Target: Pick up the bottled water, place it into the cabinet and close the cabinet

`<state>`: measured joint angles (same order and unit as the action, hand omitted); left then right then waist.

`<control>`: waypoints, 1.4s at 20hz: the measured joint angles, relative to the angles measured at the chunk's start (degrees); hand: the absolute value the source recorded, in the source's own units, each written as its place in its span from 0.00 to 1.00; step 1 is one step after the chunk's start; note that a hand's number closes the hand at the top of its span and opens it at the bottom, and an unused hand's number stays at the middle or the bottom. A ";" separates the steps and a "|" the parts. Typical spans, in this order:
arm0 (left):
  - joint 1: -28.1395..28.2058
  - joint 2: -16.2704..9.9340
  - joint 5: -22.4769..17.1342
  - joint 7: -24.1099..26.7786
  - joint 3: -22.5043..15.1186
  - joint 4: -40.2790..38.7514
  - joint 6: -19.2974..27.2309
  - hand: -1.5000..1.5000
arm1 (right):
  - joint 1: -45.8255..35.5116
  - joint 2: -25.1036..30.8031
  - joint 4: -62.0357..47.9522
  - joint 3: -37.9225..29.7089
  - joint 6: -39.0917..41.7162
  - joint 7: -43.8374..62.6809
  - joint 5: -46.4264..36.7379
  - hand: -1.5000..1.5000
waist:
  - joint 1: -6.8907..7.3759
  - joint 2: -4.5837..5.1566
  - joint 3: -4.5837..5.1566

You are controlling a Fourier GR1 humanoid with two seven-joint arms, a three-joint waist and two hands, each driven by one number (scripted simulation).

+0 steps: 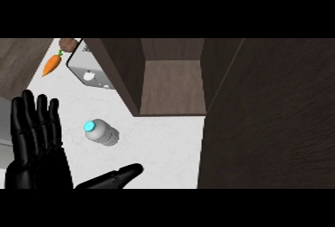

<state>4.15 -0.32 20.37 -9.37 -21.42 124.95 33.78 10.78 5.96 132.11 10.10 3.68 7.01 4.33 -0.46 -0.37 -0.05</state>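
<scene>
On the white speckled worktop [163, 142], the clear plastic water bottle with a blue cap [101, 132] stands near the open dark-wood cabinet [171, 84]. The black left hand [36, 146] shows at the lower left, fingers [33, 115] straight and open, gripping nothing, apart from the bottle. An orange carrot [52, 64] lies at the upper left.

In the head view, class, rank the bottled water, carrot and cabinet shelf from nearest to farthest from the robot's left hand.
From the left hand:
1. Bottled water, just right of the fingers, on the counter.
2. Carrot, up at the counter's far left.
3. Cabinet shelf, upper right, inside the open cabinet.
</scene>
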 measured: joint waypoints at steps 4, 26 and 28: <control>0.58 0.19 8.34 -5.93 -9.62 1.65 8.18 0.00 | 2.22 -0.51 6.29 4.05 -0.96 5.04 -1.36 0.00 | 0.14 0.04 0.00; -5.99 -1.89 36.70 -33.17 -22.44 2.25 19.23 0.00 | -4.08 -1.83 10.73 11.72 -8.71 18.20 -4.67 0.00 | 0.12 0.20 0.04; -6.42 -1.64 37.67 -34.72 -22.45 2.12 18.90 0.00 | -4.98 -1.59 10.89 11.24 -9.40 19.23 -4.74 0.00 | 0.12 0.19 0.04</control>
<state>-2.27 -1.95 58.04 -44.09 -43.87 127.07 52.68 5.81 4.37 143.00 21.33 -5.72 26.24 -0.41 -0.34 -0.18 -0.01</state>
